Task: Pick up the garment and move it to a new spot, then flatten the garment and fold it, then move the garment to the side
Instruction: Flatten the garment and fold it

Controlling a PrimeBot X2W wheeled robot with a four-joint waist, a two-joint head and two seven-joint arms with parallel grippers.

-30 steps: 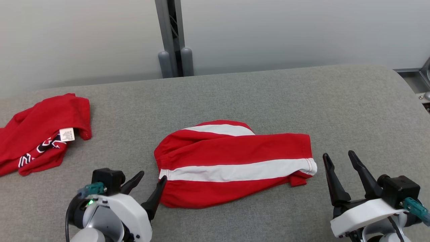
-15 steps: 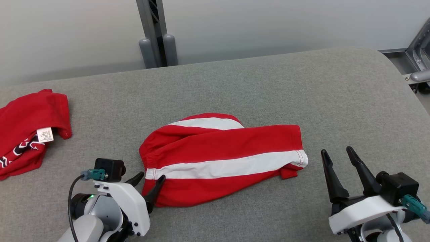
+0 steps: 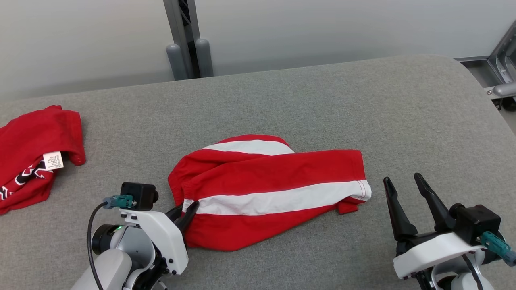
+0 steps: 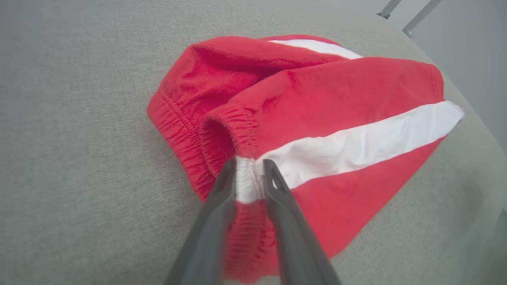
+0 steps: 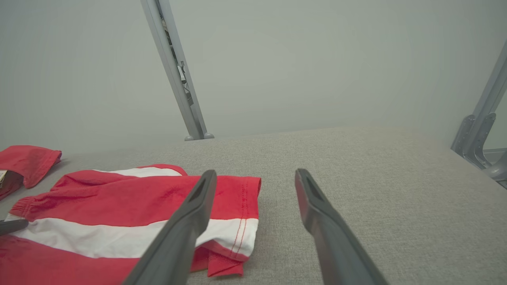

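Head view, left pincer (image 3: 187,207): nipped onto the near-left end of the shorts (image 3: 274,189), its fingers drawn close with cloth between them.
Head view, shorts: lying flat on the tabletop (image 3: 322,100). The long axis runs straight off to the right of the left pincer, and the white stripe (image 3: 282,199) lies along that axis.
Head view, right pincer (image 3: 402,179): spread wide and holding nothing. It stands on the tabletop just past the far end of the shorts, apart from the cloth.
Head view, red shirt (image 3: 32,153): well off to the left of the left pincer, not touched.
Left wrist view, grip: both fingers (image 4: 273,186) clamp the waistband (image 4: 178,130) right where the stripe ends. The rest of the shorts spreads ahead and to the right of the fingers.
Right wrist view, hem (image 5: 245,221): the leg opening lies to the left of the right pincer, under and beside its left finger. The right finger is over bare tabletop.
Nearer arm: the left arm holds the waistband end, while the right arm is the nearer one to the hem end.
Judgement: lifting by the left grip alone would leave the length hanging. For the right pincer to take the hem, it would need to shift left.
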